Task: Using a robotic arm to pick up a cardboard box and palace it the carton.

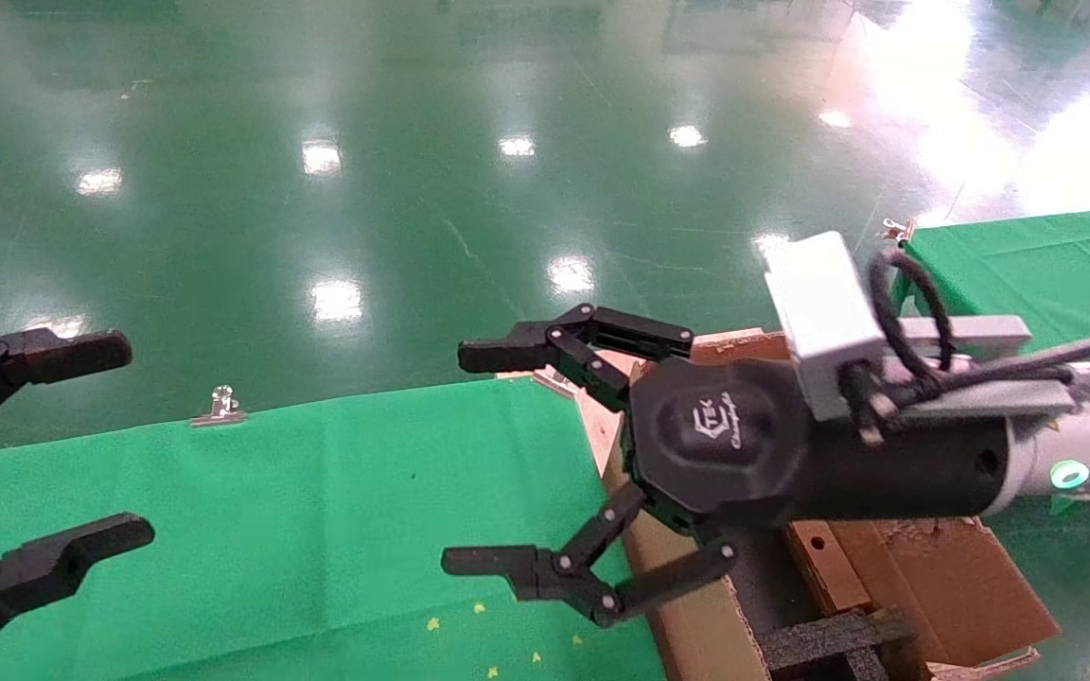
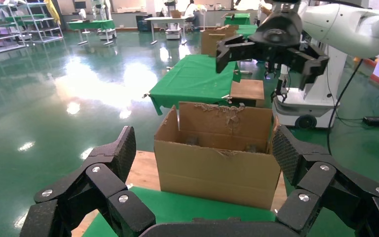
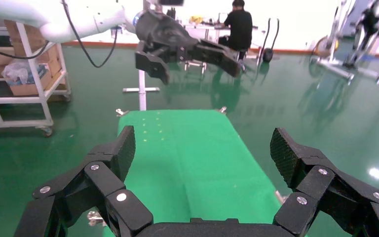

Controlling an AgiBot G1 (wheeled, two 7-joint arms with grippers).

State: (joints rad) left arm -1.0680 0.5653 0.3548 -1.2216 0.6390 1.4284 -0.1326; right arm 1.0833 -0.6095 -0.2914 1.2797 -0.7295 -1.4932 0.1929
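Note:
The carton (image 1: 696, 629) stands at the right end of the green table, with torn flaps and black foam (image 1: 829, 636) inside. A small brown oblong box with a round hole (image 1: 815, 567) lies inside it beside the foam. My right gripper (image 1: 479, 459), on the white arm with the green ring, hovers open and empty over the carton's left edge. It also shows in the left wrist view (image 2: 271, 49) above the carton (image 2: 217, 168). My left gripper (image 1: 129, 443) is open and empty at the table's left end.
A green cloth table (image 1: 318, 511) with metal clips (image 1: 220, 407) spans the front. A second green table (image 1: 1028, 265) stands at the right. Another brown box (image 2: 246, 91) sits beyond the carton. A shelf cart (image 3: 19, 74) stands far off on the glossy floor.

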